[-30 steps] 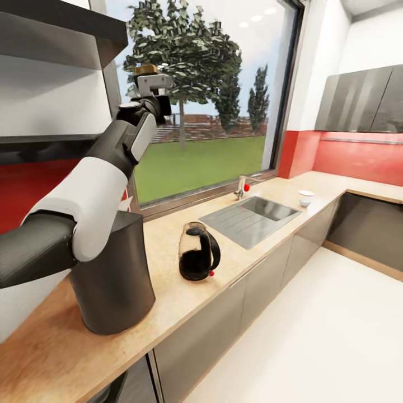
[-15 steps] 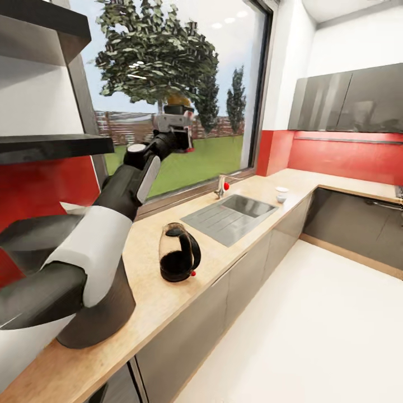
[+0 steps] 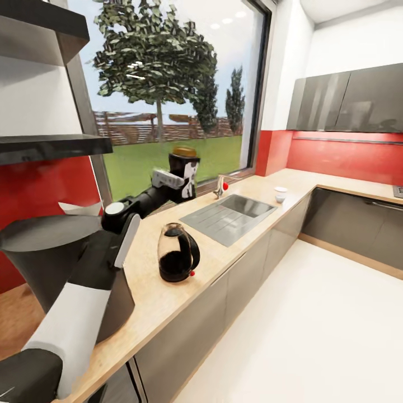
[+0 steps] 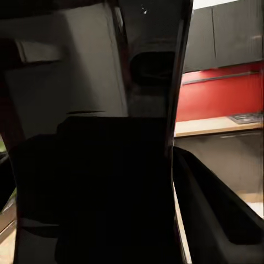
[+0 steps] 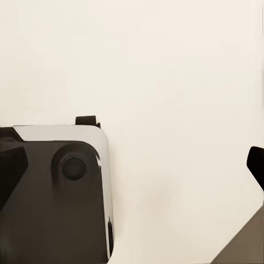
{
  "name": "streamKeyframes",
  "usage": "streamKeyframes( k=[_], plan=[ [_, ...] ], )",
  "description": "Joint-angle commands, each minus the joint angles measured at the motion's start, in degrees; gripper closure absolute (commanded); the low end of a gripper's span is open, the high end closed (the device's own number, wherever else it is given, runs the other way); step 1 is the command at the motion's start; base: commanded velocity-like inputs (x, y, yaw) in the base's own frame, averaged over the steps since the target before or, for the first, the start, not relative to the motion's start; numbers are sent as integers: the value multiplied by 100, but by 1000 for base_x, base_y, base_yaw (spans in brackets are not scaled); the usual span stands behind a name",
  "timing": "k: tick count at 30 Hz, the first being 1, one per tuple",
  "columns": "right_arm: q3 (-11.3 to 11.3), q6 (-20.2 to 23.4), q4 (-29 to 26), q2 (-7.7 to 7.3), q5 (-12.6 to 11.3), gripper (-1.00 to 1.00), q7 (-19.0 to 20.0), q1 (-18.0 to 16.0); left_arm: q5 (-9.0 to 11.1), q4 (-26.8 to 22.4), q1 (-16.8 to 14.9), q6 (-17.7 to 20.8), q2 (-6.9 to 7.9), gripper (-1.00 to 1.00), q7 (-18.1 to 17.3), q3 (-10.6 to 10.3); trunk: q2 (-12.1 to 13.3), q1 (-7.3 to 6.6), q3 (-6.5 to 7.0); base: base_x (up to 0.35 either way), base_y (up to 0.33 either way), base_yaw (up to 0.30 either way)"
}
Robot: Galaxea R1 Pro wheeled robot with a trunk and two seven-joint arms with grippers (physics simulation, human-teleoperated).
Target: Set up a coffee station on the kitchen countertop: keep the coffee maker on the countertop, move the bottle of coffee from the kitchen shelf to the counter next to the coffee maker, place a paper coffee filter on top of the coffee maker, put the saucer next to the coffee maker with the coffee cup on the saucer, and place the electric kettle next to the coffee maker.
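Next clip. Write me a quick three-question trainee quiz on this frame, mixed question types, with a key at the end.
1. True or false: the left gripper holds the bottle of coffee above the countertop.
2. What stands on the countertop between the coffee maker and the sink? A) electric kettle B) toaster C) saucer
3. Fill in: the small white coffee cup sits beyond the sink, near the counter's ____.

Key: 1 true, the bottle is gripped and not yet set down. 2 A, the electric kettle. 3 corner.
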Motion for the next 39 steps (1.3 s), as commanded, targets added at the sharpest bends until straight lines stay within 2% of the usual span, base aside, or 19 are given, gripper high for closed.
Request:
streamKeyframes(
  k=[1,8,16,22,28,39],
  plan=[
    [-23,-37,-52,1,15,-100,-7,-5,69,-110,118,122,9,100,-46,6,-13,4,-13,0,0,0],
    [-28,-57,-120,9,14,-100,1,-5,62,-291,689,236,25,100,-544,-3,-13,4,-13,0,0,0],
    [-44,-54,-128,11,-2,-100,1,-5,59,-310,1292,200,11,100,-675,-33,-13,4,-13,0,0,0],
    [-48,-54,-128,10,-3,-100,-6,-5,38,-310,1651,184,21,100,-666,-403,-13,4,-13,-67,-17,0],
    [-48,-54,-128,10,-4,-100,-7,-5,26,-303,1803,172,32,100,-676,-441,-13,4,-13,-268,-81,0],
    [-48,-54,-128,10,-4,-100,-7,-5,24,-301,1842,168,35,100,-671,-426,-13,4,-13,-332,45,0]
  ],
)
